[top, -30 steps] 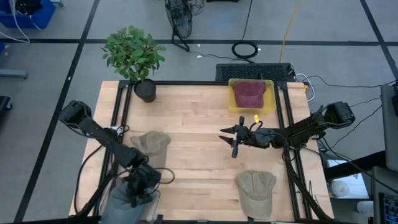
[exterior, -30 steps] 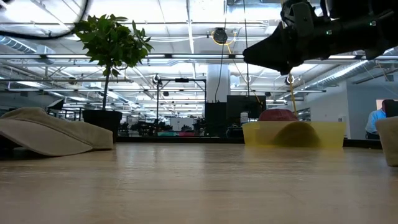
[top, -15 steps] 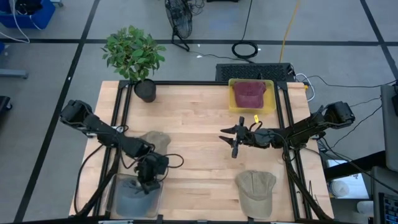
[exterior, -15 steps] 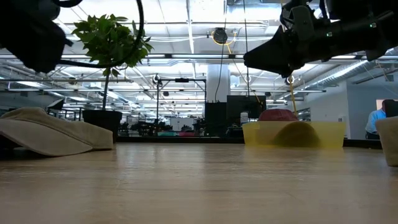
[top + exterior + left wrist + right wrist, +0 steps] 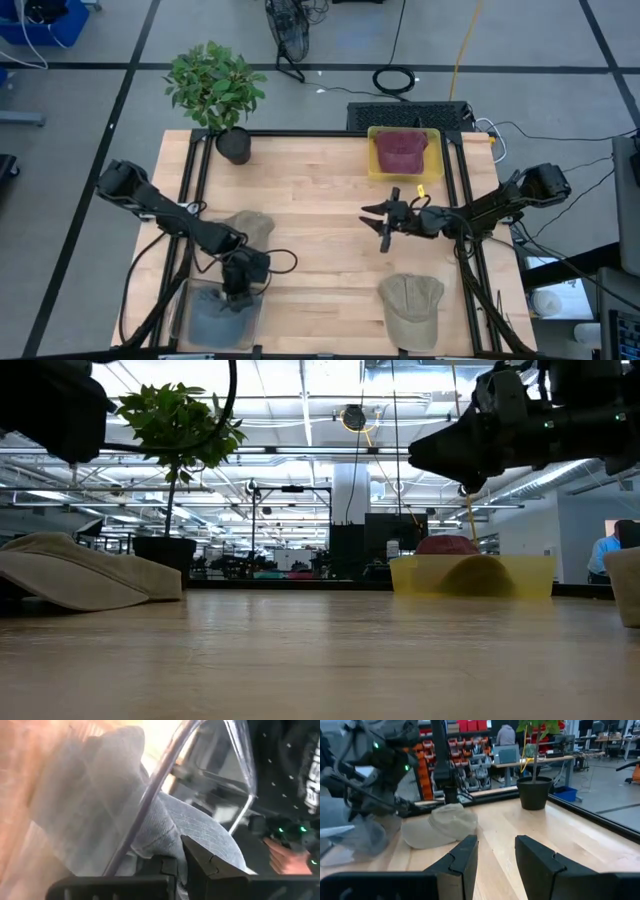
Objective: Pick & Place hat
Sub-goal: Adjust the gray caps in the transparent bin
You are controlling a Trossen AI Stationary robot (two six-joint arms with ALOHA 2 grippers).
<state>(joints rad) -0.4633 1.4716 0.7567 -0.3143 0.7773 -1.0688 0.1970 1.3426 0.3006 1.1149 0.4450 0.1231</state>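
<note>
While the grey hat is kept in the clear bin at the desk's near-left corner, the left hand is seen closed on it; the right hand is held mid-desk, parted and empty, apparently waiting.

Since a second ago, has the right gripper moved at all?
Yes. In the high view the right gripper has drawn back slightly toward the table's right edge, judged against the yellow bin.
</note>
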